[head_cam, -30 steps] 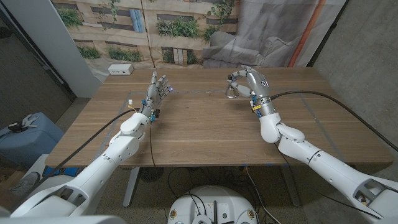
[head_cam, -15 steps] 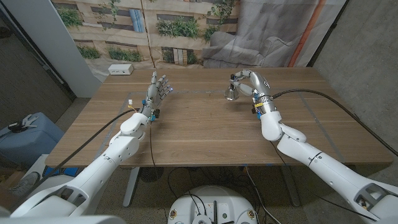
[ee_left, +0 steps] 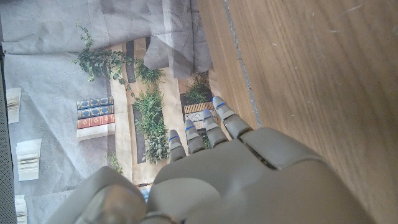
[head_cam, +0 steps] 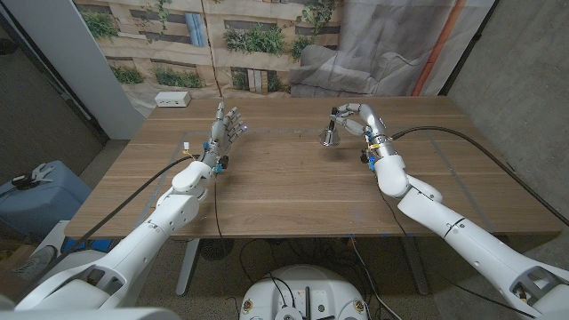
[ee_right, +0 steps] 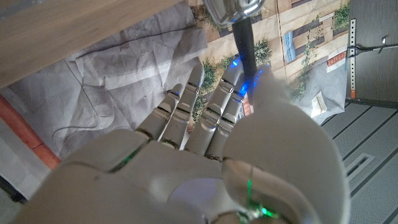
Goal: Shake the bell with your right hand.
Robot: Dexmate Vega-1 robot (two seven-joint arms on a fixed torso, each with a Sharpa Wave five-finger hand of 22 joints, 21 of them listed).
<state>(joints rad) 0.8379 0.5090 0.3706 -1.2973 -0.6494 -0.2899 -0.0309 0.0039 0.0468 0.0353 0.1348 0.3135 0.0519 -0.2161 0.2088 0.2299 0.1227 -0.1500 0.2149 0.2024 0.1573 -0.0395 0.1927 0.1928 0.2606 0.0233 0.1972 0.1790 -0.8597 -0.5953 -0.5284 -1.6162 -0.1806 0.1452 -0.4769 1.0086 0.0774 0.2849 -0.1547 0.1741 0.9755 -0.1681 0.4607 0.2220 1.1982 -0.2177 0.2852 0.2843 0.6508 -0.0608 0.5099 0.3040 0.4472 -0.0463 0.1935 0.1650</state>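
A small silver bell [head_cam: 329,135] with a dark handle hangs just above the far middle of the wooden table [head_cam: 293,191], tilted. My right hand [head_cam: 361,121] pinches its handle from the right, fingers curled over it. In the right wrist view the silver bell [ee_right: 233,9] and its black handle [ee_right: 246,50] stick out past the fingers of my right hand [ee_right: 199,155]. My left hand [head_cam: 227,126] stands upright at the far left of the table, fingers apart and holding nothing. It appears as my left hand [ee_left: 211,168] in the left wrist view.
A white box [head_cam: 173,100] lies at the table's far left corner. Behind the table hangs a printed backdrop with a grey cloth [head_cam: 356,62]. A blue bin [head_cam: 36,196] stands on the floor at the left. A cable [head_cam: 462,138] runs over the right side.
My right hand has turned at the wrist and shifted a little to the right, swinging the bell into a different tilt. The left hand has not moved.
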